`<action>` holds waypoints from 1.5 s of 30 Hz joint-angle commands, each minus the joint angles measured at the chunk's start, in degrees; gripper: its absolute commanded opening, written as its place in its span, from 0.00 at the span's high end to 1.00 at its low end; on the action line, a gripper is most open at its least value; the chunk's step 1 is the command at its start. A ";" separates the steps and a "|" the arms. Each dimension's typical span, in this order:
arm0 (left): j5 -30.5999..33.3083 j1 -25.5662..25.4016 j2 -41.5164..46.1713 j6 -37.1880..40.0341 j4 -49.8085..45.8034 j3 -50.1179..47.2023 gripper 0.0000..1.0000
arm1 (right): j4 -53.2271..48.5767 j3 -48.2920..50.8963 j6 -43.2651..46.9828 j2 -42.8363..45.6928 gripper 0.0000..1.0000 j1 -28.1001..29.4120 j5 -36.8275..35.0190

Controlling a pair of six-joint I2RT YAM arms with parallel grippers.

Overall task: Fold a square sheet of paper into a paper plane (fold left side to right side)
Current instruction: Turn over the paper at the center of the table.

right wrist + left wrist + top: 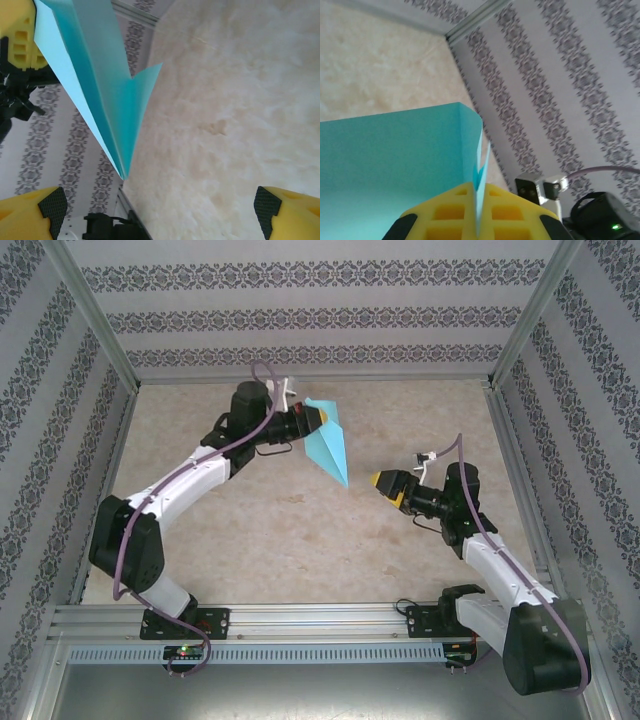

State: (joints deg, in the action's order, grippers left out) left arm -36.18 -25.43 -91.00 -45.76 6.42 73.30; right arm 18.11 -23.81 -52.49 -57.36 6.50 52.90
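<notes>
Nearest thing first: the right gripper (381,481) is spread wide with nothing in it. It sits just short of the nose of the paper plane (330,448), near it but not touching. On its own wrist camera the pointed tip hangs ahead of it, up and to one side of the gap between its fingers, with bare table (300,540) underneath.

Further out, the plane is up in the air, sticking out in front of the left gripper (318,418) with its nose aimed back toward the right one. The left gripper is pressed together on the wide tail end, and its yellow fingers (445,215) pinch the stacked layers right along the fold.

What worries me:
- It's one pinch at one end with a long floppy body hanging off it. I reckon the plane could swivel or droop in that grip.
- One flap already gapes away from the body, so the creases could spring open.
- If the right one closes on that thin nose off-centre, it probably crumples the point.
- If the left one lets go before there's a second hold, the plane drops to the table.
- If both grip and drift apart, thin paper like this tears.
</notes>
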 commanded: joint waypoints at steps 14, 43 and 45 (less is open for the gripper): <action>-7.01 0.73 1.26 -13.29 11.27 3.27 1.00 | 34.17 -9.06 -14.79 -12.71 0.05 13.15 -1.30; -9.34 0.65 -0.67 -15.01 12.61 -1.55 0.75 | 15.48 -13.96 -6.17 -10.71 0.75 11.72 -1.20; -8.81 0.76 0.20 -12.55 9.84 -1.66 0.65 | 12.28 -14.23 -4.11 -10.06 0.79 11.87 -1.51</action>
State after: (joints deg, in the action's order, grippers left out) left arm -44.34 -25.04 -92.23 -62.04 18.65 71.75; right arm 35.09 -36.07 -61.43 -69.28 18.48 51.86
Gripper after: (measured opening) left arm 0.320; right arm 0.223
